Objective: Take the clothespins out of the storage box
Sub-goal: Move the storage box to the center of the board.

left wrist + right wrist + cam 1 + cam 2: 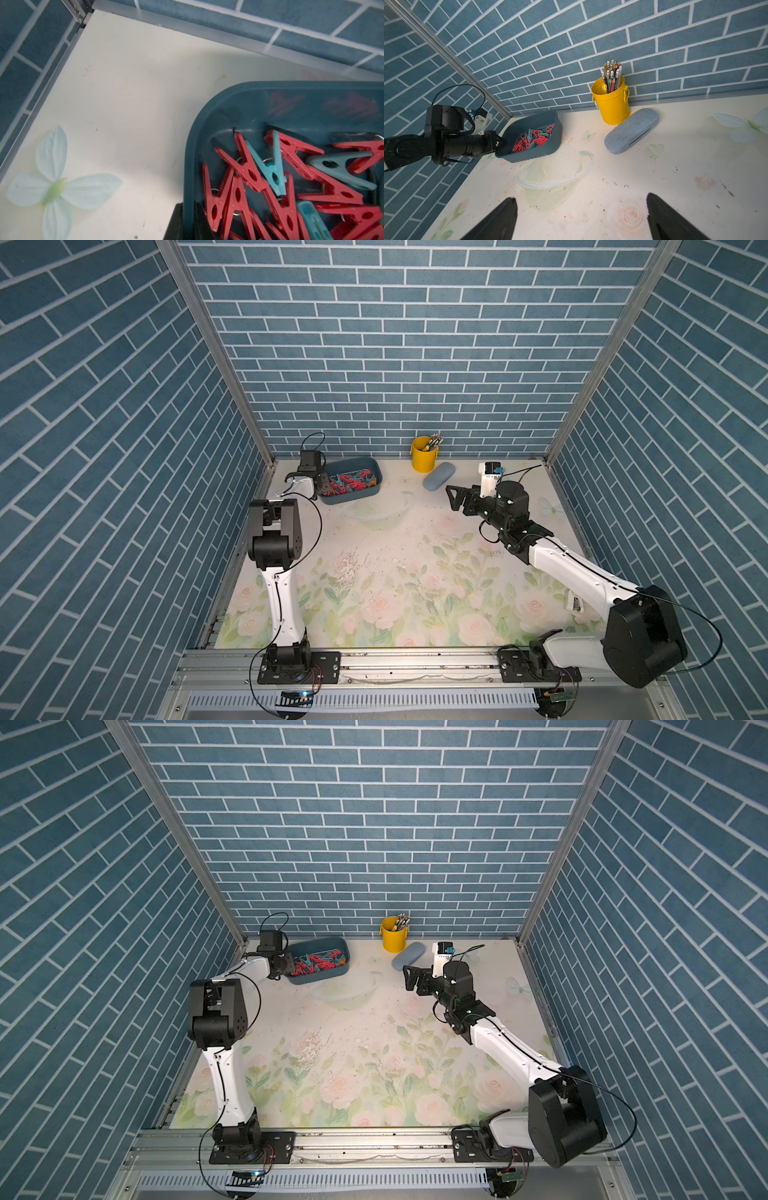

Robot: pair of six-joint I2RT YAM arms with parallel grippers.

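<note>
My left pincer (501,143) grips the storage box (533,154) rim.
Wrist view alone details clothespins (249,175); right pincer (581,197) gapes empty over bench (654,176).

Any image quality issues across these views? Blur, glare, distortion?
Left wrist view: soft all over, clothespins slightly smeared, faint red reflections on the glossy box wall. Right wrist view: bucket sharp, brick lines straight but slanted by perspective, right pincer tips only dark silhouettes. Both top views: sharp and evenly lit, side walls splaying outward.
</note>
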